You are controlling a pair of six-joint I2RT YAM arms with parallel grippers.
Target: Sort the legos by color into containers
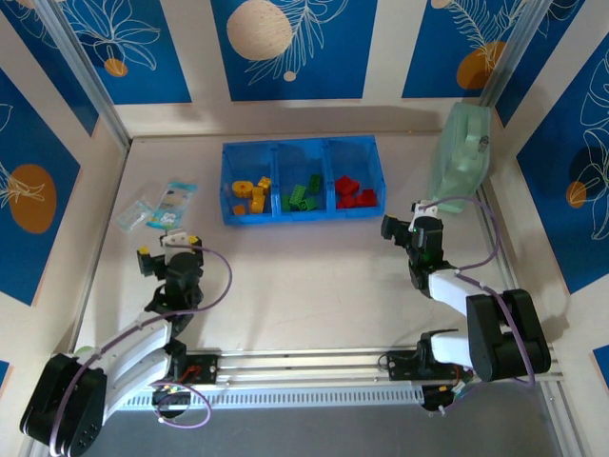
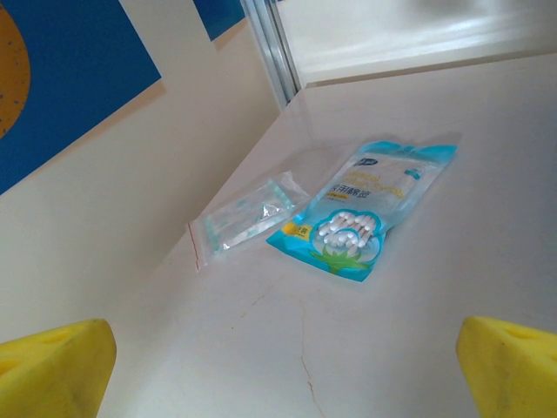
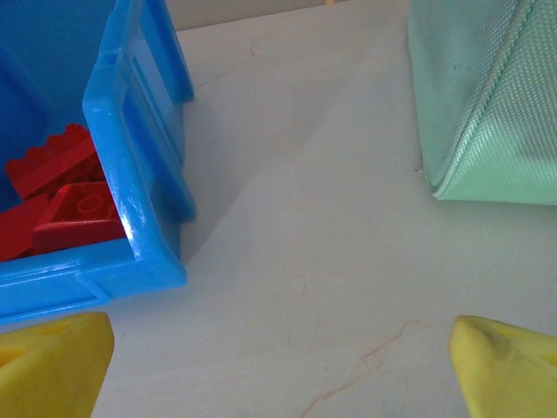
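Yellow fingertips (image 2: 52,370) of the left gripper (image 2: 283,374) sit in the bottom corners of its wrist view, spread wide over bare table (image 2: 435,296) and holding nothing. Just ahead of them lies a cotton-swab packet (image 2: 361,209) with blue print, and a clear zip packet (image 2: 248,216) lies beside it on the gripper's left.

The right gripper (image 3: 278,366) is spread just as wide and grips nothing, with table surface between its fingertips (image 3: 509,366). Ahead and to its left is the corner of the blue tray (image 3: 130,174), with red legos (image 3: 61,200) in that end compartment. Ahead and to its right is a pale green bag (image 3: 487,104).

From above, the tray lies beyond both grippers, ahead and to the right of the left gripper (image 1: 168,246) and ahead and to the left of the right gripper (image 1: 409,221). Yellow and orange legos (image 1: 249,193) fill the compartment nearest the left gripper's side. Green legos (image 1: 302,197) are in the middle one, and the red ones are nearest the right gripper.
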